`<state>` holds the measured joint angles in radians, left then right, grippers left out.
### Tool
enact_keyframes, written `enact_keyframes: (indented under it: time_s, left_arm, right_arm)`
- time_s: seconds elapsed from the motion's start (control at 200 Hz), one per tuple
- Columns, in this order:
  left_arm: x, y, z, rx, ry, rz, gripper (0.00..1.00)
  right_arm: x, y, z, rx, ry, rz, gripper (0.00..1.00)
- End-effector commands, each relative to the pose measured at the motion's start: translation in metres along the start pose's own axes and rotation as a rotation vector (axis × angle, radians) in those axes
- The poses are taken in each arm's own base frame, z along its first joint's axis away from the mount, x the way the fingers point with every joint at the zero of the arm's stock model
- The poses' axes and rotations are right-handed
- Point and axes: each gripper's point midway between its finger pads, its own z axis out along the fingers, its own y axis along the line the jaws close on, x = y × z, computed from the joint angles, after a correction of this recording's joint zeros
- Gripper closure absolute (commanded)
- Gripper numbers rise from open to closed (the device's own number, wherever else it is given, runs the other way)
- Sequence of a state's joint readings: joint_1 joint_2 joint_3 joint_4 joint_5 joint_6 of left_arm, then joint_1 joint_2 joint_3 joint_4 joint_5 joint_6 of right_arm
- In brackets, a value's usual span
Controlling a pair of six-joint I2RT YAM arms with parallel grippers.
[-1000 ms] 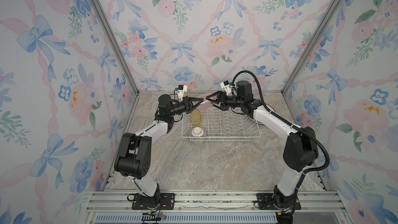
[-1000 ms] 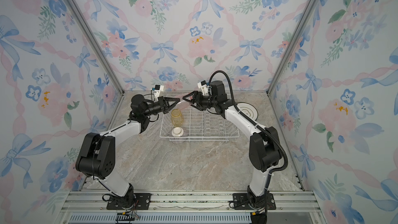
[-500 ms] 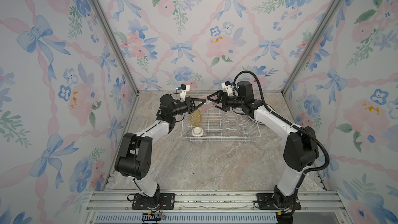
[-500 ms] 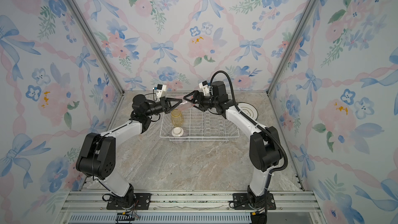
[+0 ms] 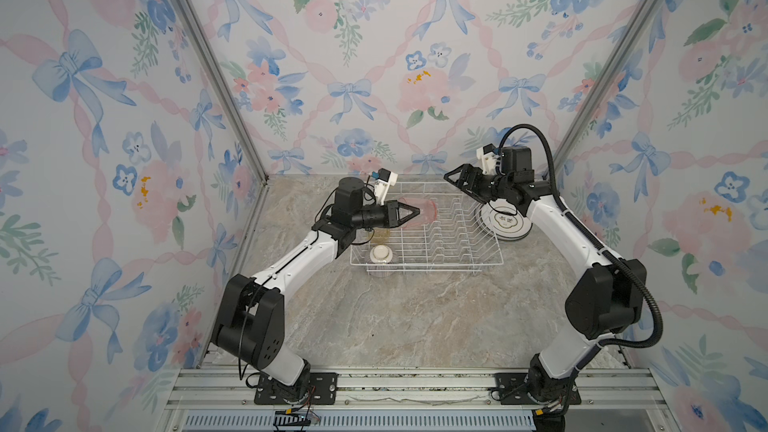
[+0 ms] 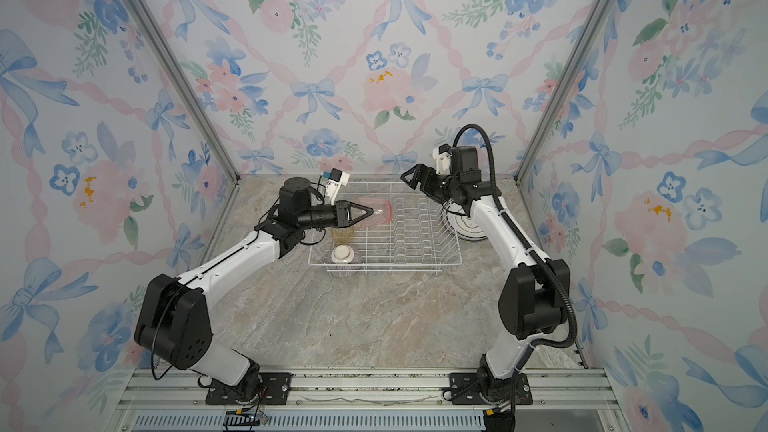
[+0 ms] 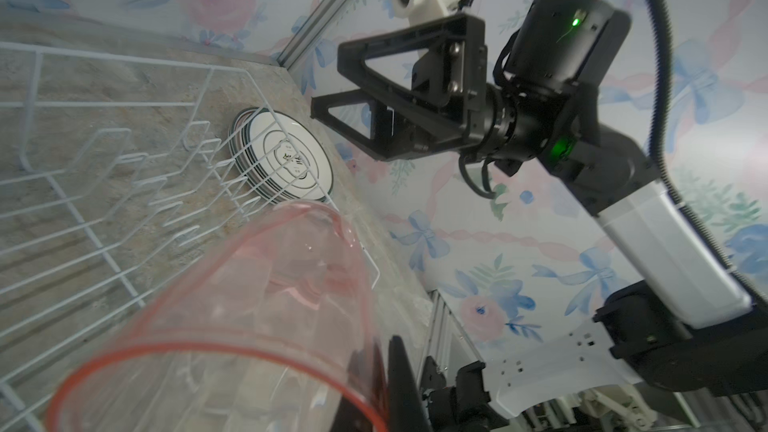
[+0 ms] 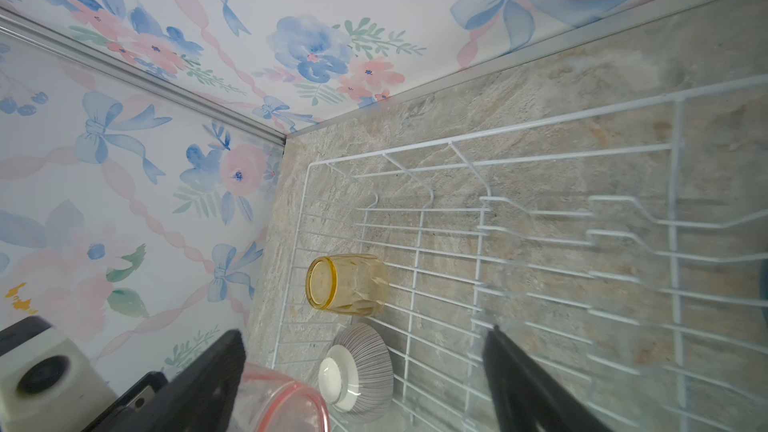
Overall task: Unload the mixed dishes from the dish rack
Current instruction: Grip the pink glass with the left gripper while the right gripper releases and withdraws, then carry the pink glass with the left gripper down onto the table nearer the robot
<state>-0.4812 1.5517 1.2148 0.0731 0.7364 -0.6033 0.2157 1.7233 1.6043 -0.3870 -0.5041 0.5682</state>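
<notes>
The pink tumbler (image 5: 427, 211) (image 6: 381, 211) hangs on its side above the dish rack (image 5: 428, 272) (image 6: 395, 272). My left gripper (image 5: 417, 213) (image 6: 371, 212) is shut on its wall near the rim (image 7: 249, 305). A yellow tumbler (image 5: 380, 236) (image 8: 345, 284) and a striped bowl (image 5: 381, 255) (image 8: 357, 367) sit upside down in the rack's left end. Stacked plates (image 5: 505, 222) (image 7: 286, 160) lie on the table just right of the rack. My right gripper (image 5: 451, 179) (image 6: 409, 176) (image 8: 365, 332) hovers open and empty over the rack's far right corner.
The rack's upright plate prongs (image 5: 453, 230) hold nothing. Floral walls close in on three sides, with metal corner posts (image 5: 216, 72) behind. Bare marble table (image 5: 415, 317) stretches in front of the rack.
The right gripper has opened wide, let go of the pink tumbler and drawn back to the right. The left gripper has closed fully on the tumbler and holds it alone.
</notes>
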Motion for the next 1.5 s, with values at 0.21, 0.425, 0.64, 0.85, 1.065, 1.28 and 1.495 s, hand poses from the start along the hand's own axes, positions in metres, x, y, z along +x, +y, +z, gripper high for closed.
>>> enact_keyframes:
  time_s: [0.21,0.425,0.64,0.85,1.065,1.28,1.495]
  left_arm:
    - [0.040,-0.014,-0.033,-0.559,0.163,0.482,1.00]
    - [0.091,-0.069,-0.010,-0.528,0.355,0.800,1.00]
    - [0.129,-0.068,0.009,-0.505,0.651,0.733,1.00]
    - [0.163,-0.065,0.015,-0.480,0.854,0.642,1.00]
    - [0.195,-0.059,0.013,-0.453,0.962,0.574,1.00]
    - [0.214,-0.017,0.030,-0.542,1.062,0.610,1.00]
    - [0.216,0.008,0.040,-0.578,1.098,0.599,1.00]
  right_arm:
    - [-0.011,-0.012,-0.035,0.105,-0.034,-0.100,0.08]
    - [-0.013,-0.015,-0.047,0.107,-0.058,-0.109,0.08]
    - [-0.012,-0.018,-0.045,0.094,-0.059,-0.104,0.08]
    - [-0.010,-0.026,-0.044,0.089,-0.044,-0.087,0.08]
    - [-0.014,-0.030,-0.041,0.066,-0.037,-0.071,0.08]
    - [-0.010,-0.037,-0.031,0.055,-0.005,-0.061,0.08]
    - [-0.009,-0.045,-0.031,0.048,0.003,-0.046,0.08]
